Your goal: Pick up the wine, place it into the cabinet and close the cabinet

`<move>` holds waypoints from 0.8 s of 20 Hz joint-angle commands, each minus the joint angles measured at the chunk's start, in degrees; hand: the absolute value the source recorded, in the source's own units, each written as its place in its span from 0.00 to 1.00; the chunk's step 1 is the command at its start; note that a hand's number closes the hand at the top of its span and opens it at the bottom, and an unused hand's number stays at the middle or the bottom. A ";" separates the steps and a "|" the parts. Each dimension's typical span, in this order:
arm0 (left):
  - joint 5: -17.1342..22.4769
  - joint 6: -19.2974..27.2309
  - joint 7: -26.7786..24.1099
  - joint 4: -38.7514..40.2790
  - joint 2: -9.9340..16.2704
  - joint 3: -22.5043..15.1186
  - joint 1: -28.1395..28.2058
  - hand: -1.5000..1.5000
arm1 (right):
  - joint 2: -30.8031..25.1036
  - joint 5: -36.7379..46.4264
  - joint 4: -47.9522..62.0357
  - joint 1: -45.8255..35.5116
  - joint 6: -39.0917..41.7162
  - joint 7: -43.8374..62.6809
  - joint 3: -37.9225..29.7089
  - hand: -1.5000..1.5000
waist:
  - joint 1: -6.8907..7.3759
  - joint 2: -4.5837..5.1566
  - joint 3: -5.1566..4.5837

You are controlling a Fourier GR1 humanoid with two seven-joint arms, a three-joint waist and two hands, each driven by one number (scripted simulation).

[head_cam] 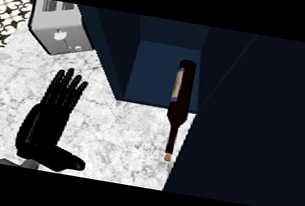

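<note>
Head view. The dark glass wine bottle [177, 106] with a pale label lies on its side, base inside the open navy-blue cabinet [162, 71], neck and cork end on the white marble counter [122, 125]. The black left hand [50, 116] rests open, fingers straight, holding nothing. A silver toaster [57, 28] apparently stands behind it.

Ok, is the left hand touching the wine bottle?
Apart. The head view shows bare counter between the open left hand and the wine bottle.
</note>
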 commanded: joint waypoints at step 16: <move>8.23 -13.05 1.46 -1.31 12.65 13.32 6.70 0.00 | 6.21 -1.35 -10.05 -8.75 2.46 12.69 7.92 1.00 | 1.00 0.44 -0.28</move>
